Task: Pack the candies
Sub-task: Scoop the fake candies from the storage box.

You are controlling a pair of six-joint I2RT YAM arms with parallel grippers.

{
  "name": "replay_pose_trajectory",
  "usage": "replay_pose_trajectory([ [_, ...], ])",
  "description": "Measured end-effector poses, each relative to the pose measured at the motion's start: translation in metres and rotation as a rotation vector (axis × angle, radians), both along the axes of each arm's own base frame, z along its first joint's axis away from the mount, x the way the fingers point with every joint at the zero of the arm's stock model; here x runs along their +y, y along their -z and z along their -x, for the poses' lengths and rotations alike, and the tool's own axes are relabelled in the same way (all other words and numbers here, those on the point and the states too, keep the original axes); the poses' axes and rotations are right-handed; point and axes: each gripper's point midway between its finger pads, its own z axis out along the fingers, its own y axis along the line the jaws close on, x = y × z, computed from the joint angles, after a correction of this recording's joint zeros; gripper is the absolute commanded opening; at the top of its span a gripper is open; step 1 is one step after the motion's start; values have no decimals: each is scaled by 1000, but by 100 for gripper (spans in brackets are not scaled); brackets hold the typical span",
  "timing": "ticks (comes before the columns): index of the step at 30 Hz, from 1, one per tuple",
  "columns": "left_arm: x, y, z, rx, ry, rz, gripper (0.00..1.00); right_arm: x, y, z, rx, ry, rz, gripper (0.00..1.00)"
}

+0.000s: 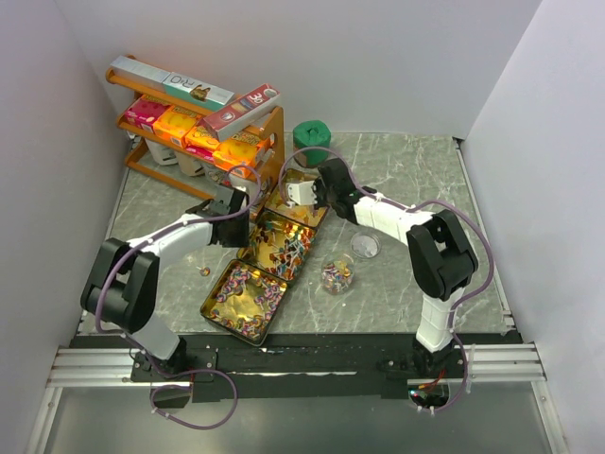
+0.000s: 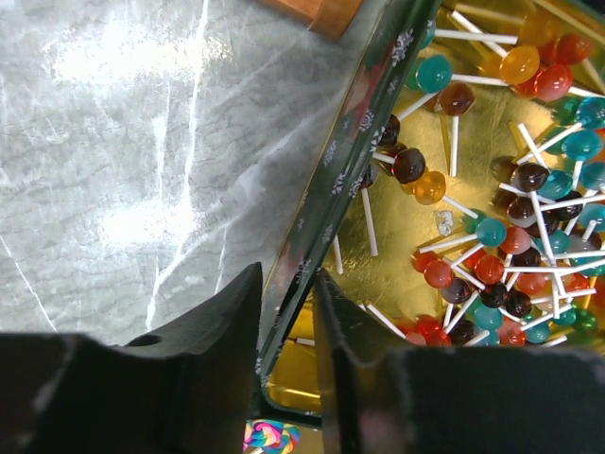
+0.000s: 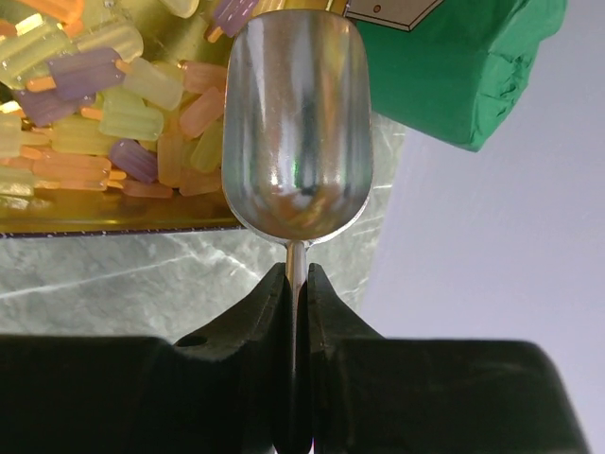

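Pinching the tin (image 2: 331, 180) wall, the left end effector (image 2: 286, 284) has bare worktop (image 2: 142, 170) on its left; right end effector (image 3: 296, 284) grips a scoop (image 3: 296, 123) by candies (image 3: 123, 123)

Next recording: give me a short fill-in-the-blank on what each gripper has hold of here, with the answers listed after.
1. The right gripper is shut on the handle of a metal ____.
2. That tool's bowl carries no candy: it is ____.
3. The left gripper has one finger on each side of the rim of the tin that holds the ____.

Missing words: scoop; empty; lollipops.
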Motion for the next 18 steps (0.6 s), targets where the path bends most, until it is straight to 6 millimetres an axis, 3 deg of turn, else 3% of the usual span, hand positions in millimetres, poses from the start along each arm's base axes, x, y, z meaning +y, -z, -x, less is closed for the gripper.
replay_pose_trajectory([
  [3, 0, 4, 0, 14, 0, -5, 29, -1, 2, 0, -12, -16, 26, 0],
  [9, 0, 9, 1, 31, 3, -8, 27, -9, 24, 10, 7, -35, 85, 0],
  [18, -1, 8, 2, 31, 15, -6, 18, 12, 25, 17, 4, -81, 52, 0],
])
